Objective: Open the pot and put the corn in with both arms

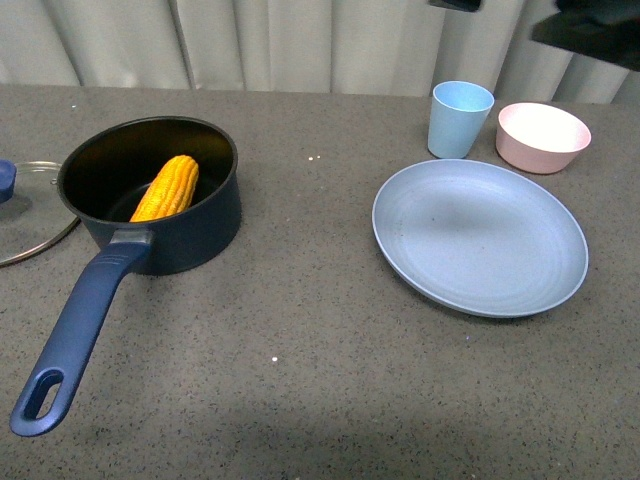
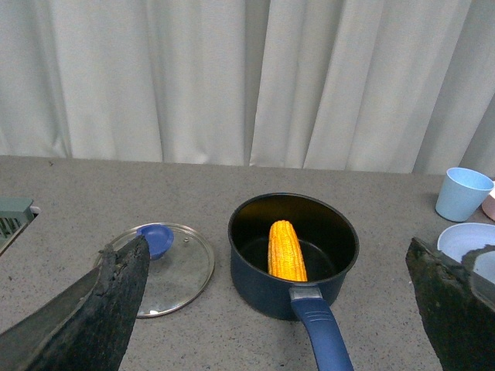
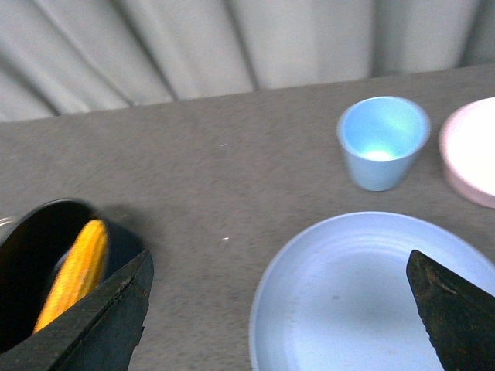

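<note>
In the front view, the pot (image 1: 150,195) is sitting open on the grey counter (image 1: 300,380), its long handle pointing toward the robot, and the corn (image 1: 167,188) is lying inside, leaning against the wall. The lid (image 1: 25,205) is resting flat on the counter just beside the pot. A blue plate (image 1: 480,235), a light blue cup (image 1: 460,118) and a pink bowl (image 1: 543,136) are standing well apart from it. The dark fingertips of the open right claw are showing at the top right.

In the left wrist view, the left claw (image 2: 278,309) is spreading wide and gripping nothing, looking down on pot, corn and lid from a distance.

In the right wrist view, the right claw (image 3: 278,309) is likewise gaping wide and empty above the plate, with the pot off to one side.

Judging from this, both steps are looking finished; nothing seems left but pulling back.
</note>
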`<state>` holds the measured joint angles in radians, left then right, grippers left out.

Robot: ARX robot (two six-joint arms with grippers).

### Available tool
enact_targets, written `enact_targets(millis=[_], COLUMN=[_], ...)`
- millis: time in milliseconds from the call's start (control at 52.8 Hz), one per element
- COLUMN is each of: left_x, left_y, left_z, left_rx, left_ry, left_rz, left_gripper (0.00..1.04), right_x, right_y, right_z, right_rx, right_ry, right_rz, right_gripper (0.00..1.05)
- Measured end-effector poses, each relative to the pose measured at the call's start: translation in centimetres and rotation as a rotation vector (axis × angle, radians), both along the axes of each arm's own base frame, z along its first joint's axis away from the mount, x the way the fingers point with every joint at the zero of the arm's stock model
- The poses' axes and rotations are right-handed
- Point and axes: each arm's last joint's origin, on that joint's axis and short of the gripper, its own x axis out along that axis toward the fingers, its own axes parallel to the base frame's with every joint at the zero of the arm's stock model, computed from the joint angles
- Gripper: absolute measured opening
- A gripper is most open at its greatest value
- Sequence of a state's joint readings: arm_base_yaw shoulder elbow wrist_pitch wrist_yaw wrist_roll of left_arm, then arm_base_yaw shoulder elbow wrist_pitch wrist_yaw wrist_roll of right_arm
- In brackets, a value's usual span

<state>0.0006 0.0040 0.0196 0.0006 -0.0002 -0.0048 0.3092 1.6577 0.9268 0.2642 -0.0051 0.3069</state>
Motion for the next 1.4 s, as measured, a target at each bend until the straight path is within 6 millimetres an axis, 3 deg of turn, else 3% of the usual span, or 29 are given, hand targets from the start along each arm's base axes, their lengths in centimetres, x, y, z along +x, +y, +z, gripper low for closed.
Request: enact_targets(millis=[151, 265, 379, 454, 814, 965, 1401], left_x=[0.0, 0.0, 0.0, 0.0, 0.0, 0.0, 0.0], left_y=[0.0, 0.0, 0.0, 0.0, 0.0, 0.0, 0.0], left_z=[0.0, 0.0, 0.0, 0.0, 0.0, 0.0, 0.0], left_rx=[0.000, 0.000, 0.000, 0.000, 0.000, 0.000, 0.000], left_ry=[0.000, 0.000, -0.001, 0.000, 0.000, 0.000, 0.000], left_rz=[0.000, 0.000, 0.000, 0.000, 0.000, 0.000, 0.000], left_gripper=[0.98, 0.98, 0.98, 0.98, 0.98, 0.98, 0.98], right_x=[-3.3, -5.6, -7.6, -9.3, -13.7, -15.5, -18.7], right_y=[-2.6, -3.8, -5.1, -6.2, -8.5, -9.2, -10.7], right_z=[-0.3, -1.7, -3.1, -2.7, -3.4, -4.4, -4.2], right_rx=[-0.084, -0.155, -0.198, -0.204, -0.227, -0.231, -0.229], right_ry=[-0.077, -0.132, -0.371, -0.475, -0.489, -0.481, -0.490], right_rz=[-0.124, -0.197, -0.218, -0.232, -0.231, -0.229, -0.233], right_gripper=[0.96, 0.92, 0.73, 0.57, 0.01, 0.01, 0.01])
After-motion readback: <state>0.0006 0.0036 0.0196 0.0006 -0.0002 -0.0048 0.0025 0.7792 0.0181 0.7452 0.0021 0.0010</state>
